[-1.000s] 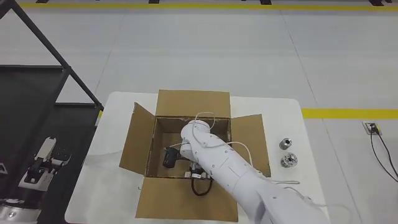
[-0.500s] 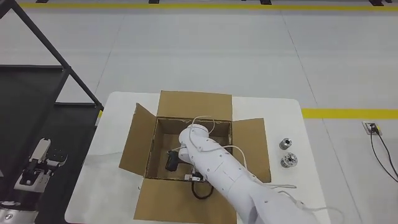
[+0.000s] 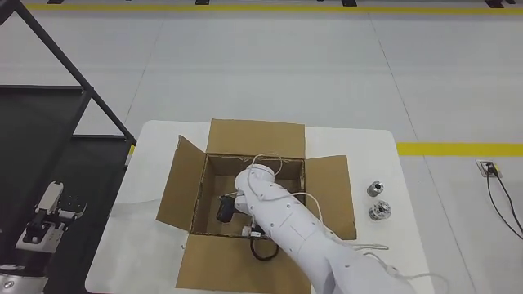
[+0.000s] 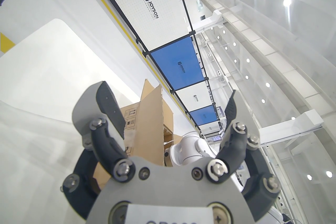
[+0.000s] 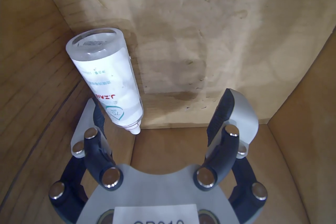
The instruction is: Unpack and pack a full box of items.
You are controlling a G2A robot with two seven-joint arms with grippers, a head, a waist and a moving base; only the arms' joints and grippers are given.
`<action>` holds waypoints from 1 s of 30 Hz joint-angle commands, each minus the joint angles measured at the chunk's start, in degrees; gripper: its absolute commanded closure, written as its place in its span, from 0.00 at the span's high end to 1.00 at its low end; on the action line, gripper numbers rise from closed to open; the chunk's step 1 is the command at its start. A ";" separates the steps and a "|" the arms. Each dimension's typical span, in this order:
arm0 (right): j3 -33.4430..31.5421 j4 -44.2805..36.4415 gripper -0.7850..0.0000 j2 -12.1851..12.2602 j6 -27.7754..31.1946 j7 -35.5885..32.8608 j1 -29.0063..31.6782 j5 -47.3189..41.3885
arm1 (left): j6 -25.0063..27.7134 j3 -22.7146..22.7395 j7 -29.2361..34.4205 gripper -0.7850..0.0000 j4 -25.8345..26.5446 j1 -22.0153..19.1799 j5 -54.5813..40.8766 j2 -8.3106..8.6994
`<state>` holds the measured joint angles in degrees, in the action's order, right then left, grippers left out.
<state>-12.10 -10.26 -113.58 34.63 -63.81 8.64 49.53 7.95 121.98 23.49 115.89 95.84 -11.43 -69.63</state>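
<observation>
While the right gripper (image 5: 161,101) hangs spread inside the box (image 5: 210,12), the white bottle (image 5: 105,78) rests against a side wall beside one finger, where closing off-centre could nudge it away rather than catch it.

— Any room in the box (image 3: 255,135)?
— Bare cardboard between the spread fingers (image 5: 220,110) of the right gripper (image 5: 160,97); the bottle (image 5: 105,72) lies against one wall, just beside one finger. Walls hem both sides.

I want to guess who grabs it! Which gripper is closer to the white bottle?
Right. The right gripper is inside the box, open, with the bottle beside one finger. The left gripper is outside, off beside the table.
</observation>
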 commanded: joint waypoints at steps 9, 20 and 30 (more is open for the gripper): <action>-0.86 1.80 1.00 -0.48 -6.16 2.03 0.64 0.15 | -0.01 0.15 -0.13 1.00 -0.24 0.24 -0.14 0.10; -2.13 2.88 0.40 -0.14 -9.92 3.94 0.65 -0.27 | 0.51 0.16 -0.81 1.00 0.51 1.00 0.04 0.10; -2.70 2.68 0.29 0.36 -10.79 5.03 0.70 0.52 | 1.08 -0.06 -1.31 1.00 1.02 1.76 0.37 0.06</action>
<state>-14.72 -7.63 -113.26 23.80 -58.67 9.29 50.06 8.92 121.96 22.24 116.88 97.50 -11.08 -69.56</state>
